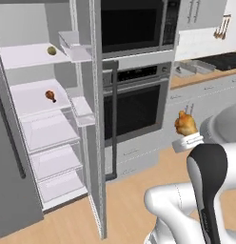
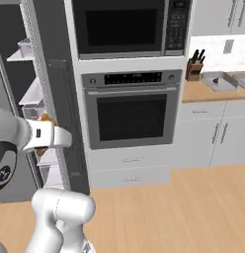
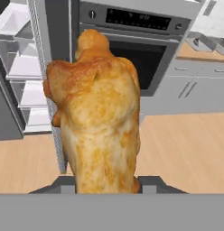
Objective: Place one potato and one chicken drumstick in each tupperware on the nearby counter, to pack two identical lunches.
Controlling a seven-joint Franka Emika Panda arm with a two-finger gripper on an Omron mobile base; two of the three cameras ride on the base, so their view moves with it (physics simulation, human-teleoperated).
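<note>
**Drumstick in hand, trays off to the right**

The fridge (image 1: 48, 119) stands open on the left, the wall oven (image 2: 132, 116) sits in the middle, and the wooden counter (image 2: 203, 92) runs away to the right. On that counter, past the knife block (image 2: 194, 69), lie the two grey trays (image 1: 196, 66), side by side.

The gripper (image 1: 186, 138) is clenched on one chicken drumstick (image 3: 98, 122), held in the air in front of the oven, well apart from the counter. The drumstick stands lengthwise out of the jaws, fat end near the fingers, narrow end pointing away.

The coming move turns on one thing: the trays lie to the right and beyond the hand, so the carry likely goes that way.

On the fridge shelves remain a second drumstick (image 1: 50, 96) and a rounder yellowish-green potato (image 1: 52, 50) above it.
</note>
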